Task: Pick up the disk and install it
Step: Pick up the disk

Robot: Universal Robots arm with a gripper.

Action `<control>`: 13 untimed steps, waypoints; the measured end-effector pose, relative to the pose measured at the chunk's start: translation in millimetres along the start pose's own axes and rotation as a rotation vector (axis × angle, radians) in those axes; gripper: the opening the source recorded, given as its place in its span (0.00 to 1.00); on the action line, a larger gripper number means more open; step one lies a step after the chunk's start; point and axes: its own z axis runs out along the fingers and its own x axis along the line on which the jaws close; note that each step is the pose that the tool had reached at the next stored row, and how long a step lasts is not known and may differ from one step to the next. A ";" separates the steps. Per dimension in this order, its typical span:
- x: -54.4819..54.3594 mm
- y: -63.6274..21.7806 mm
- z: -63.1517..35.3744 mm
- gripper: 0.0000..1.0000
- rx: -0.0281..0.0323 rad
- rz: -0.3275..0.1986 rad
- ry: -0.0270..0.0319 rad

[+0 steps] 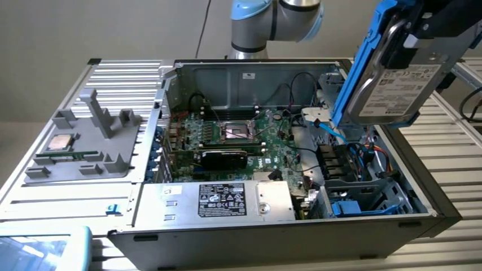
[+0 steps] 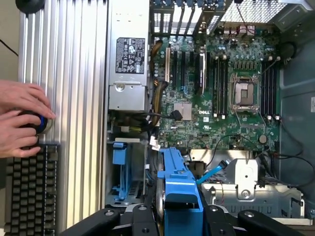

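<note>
The disk [image 1: 399, 84] is a silver-grey drive with a white label in a blue carrier frame. It hangs upright and tilted at the exterior view's upper right, above the open computer case [image 1: 421, 212]. My gripper [image 1: 412, 40] is shut on its upper part. In the wrist view the carrier's blue edge [image 2: 179, 191] runs between my black fingers [image 2: 140, 221], with the gripper [image 2: 179, 220] clamped on it. Below the disk lies the drive cage [image 1: 362, 195], where another blue carrier [image 2: 119, 157] sits.
Inside the case are the motherboard [image 1: 233, 138] and a silver power supply [image 1: 226, 200] with a black label. A grey tray [image 1: 75, 147] holding a small CPU chip lies at the exterior view's left. A person's hands [image 2: 19, 123] rest by a keyboard [image 2: 27, 191].
</note>
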 end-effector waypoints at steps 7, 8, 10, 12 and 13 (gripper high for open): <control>17.9 -4.6 -0.3 0.37 -0.0001 0.000 -0.0001; 20.3 -5.1 -0.1 0.37 -0.0001 0.000 -0.0001; 25.0 -5.9 0.5 0.37 -0.0001 0.000 -0.0003; 30.3 -6.5 1.4 0.37 -0.0001 0.001 -0.0005; 32.8 -6.7 2.0 0.37 -0.0001 0.001 -0.0006</control>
